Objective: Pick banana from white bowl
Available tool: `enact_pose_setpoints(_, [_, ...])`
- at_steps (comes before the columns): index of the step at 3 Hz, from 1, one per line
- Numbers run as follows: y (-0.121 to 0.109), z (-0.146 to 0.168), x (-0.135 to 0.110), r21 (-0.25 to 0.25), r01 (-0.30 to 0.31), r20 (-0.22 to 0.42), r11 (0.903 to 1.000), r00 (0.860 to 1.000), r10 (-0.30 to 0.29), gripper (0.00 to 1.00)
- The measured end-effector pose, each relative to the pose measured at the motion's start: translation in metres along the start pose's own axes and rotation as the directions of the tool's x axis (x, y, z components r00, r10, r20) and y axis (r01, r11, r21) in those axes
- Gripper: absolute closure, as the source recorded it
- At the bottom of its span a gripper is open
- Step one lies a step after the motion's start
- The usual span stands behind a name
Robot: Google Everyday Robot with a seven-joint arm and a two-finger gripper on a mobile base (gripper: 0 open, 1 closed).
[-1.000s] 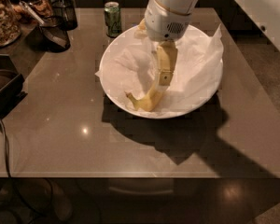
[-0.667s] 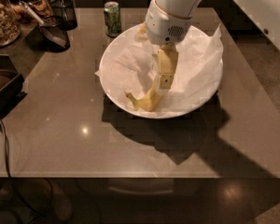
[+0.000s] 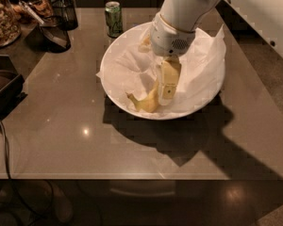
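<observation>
Lower than a second ago, the gripper (image 3: 166, 95) reaches down into the white bowl (image 3: 188, 113), its tip at the right end of the banana (image 3: 145, 102); whether it is spread or pinching, I cannot tell. The banana lies unmoved on crumpled paper (image 3: 132, 62) near the bowl's front rim. A green can (image 3: 113, 19) stands behind the bowl on the table (image 3: 61, 126)
</observation>
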State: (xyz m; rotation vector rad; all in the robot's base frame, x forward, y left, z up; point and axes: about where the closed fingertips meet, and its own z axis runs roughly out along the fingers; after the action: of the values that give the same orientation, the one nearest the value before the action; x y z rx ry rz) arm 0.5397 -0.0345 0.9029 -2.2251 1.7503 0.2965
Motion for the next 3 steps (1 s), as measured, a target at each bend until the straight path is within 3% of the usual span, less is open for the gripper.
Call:
enact_pose_setpoints(1, [-0.001, 0.013, 0.013, -0.024, -0.022, 0.02, 0.9995, 1.0, 0.022, 0.0])
enact_pose_setpoints(3, [0.026, 0.027, 0.033, -0.043, -0.106, 0.061, 0.9934, 0.992, 0.109, 0.0])
